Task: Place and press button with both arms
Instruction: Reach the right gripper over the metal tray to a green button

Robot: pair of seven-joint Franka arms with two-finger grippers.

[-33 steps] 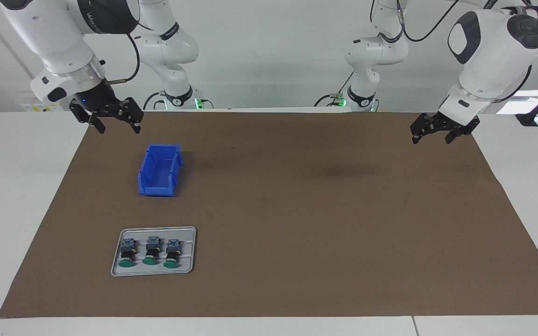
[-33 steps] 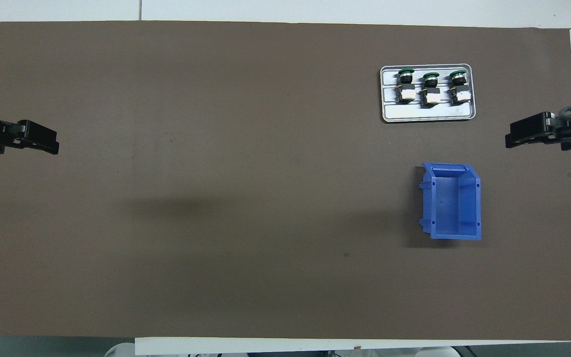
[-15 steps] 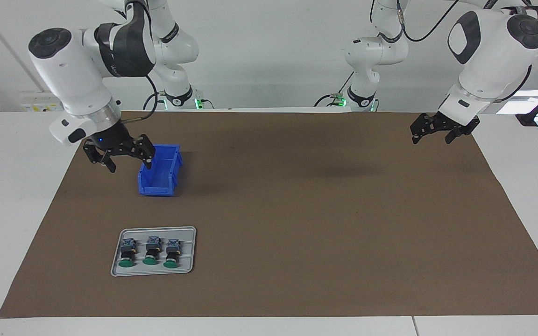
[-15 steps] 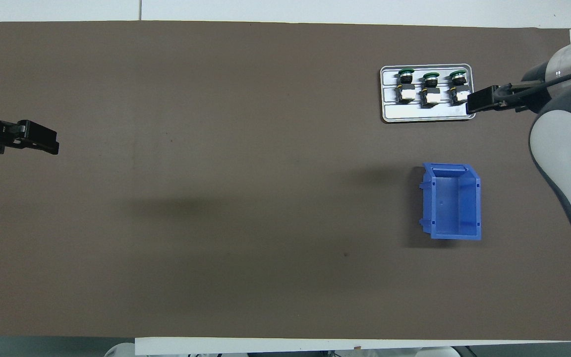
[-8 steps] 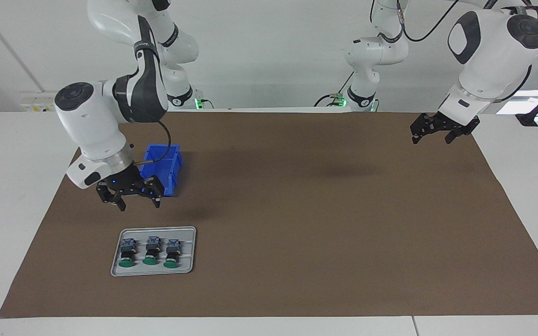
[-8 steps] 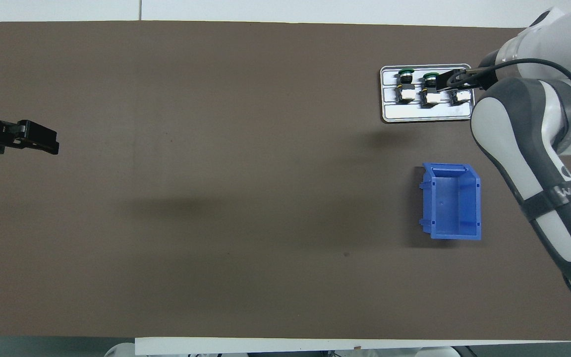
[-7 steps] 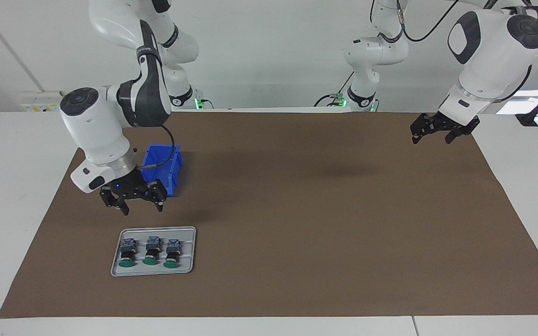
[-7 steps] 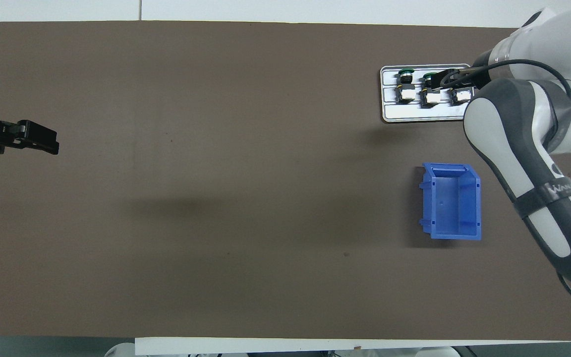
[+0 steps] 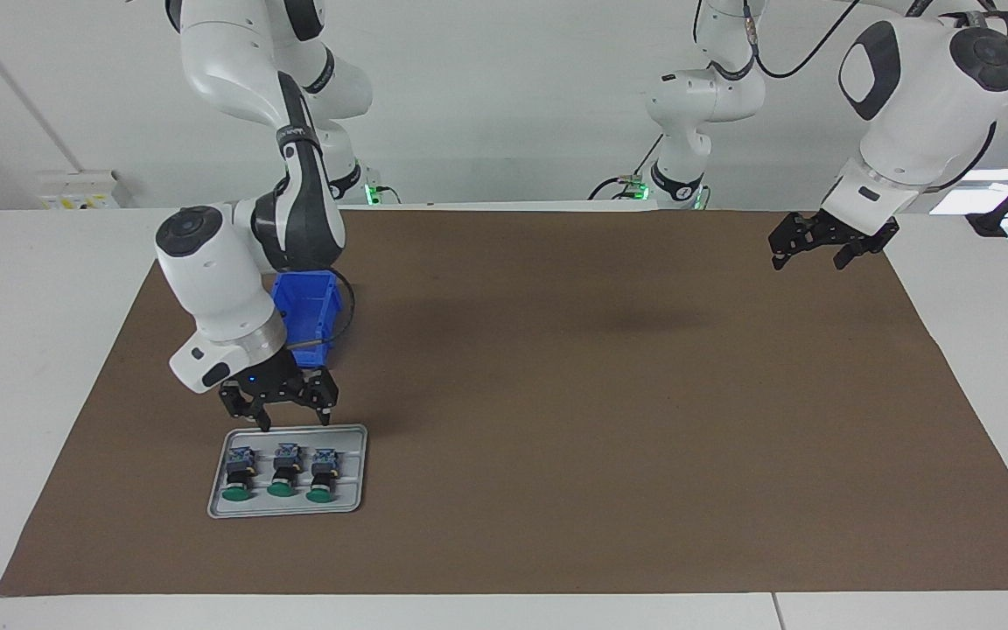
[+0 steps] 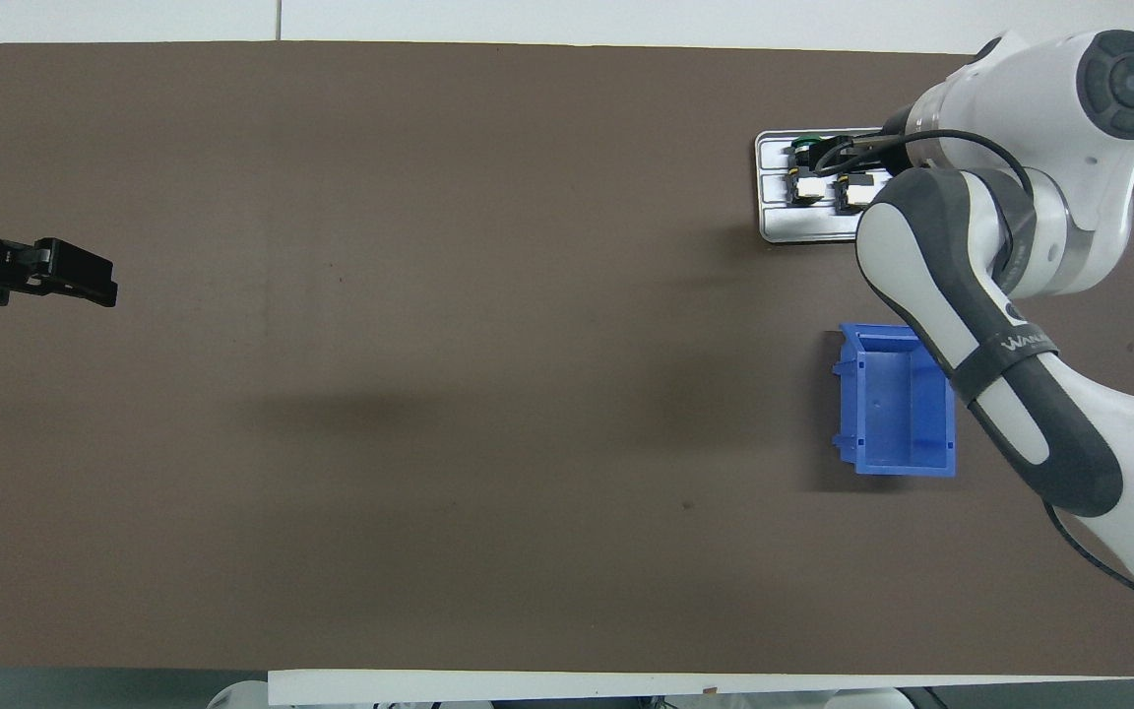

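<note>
Three green-capped buttons lie side by side in a grey tray (image 9: 352, 443), caps pointing away from the robots: one (image 9: 236, 478), the middle button (image 9: 282, 472) and another (image 9: 322, 477). My right gripper (image 9: 294, 424) hangs open just above the tray, over the buttons, and touches no button. In the overhead view the right gripper (image 10: 835, 148) and its arm cover most of the tray (image 10: 803, 228); one button (image 10: 805, 165) shows whole. The left gripper (image 9: 808, 261) (image 10: 85, 281) waits open and empty over the mat's side at the left arm's end.
A blue open bin (image 9: 313, 296) (image 10: 897, 414) stands on the brown mat (image 9: 574, 394), nearer to the robots than the tray and partly hidden by the right arm's forearm. White table margins border the mat.
The right gripper has travelled across and down to just above the tray, and its fingers have narrowed slightly. The left arm has not moved.
</note>
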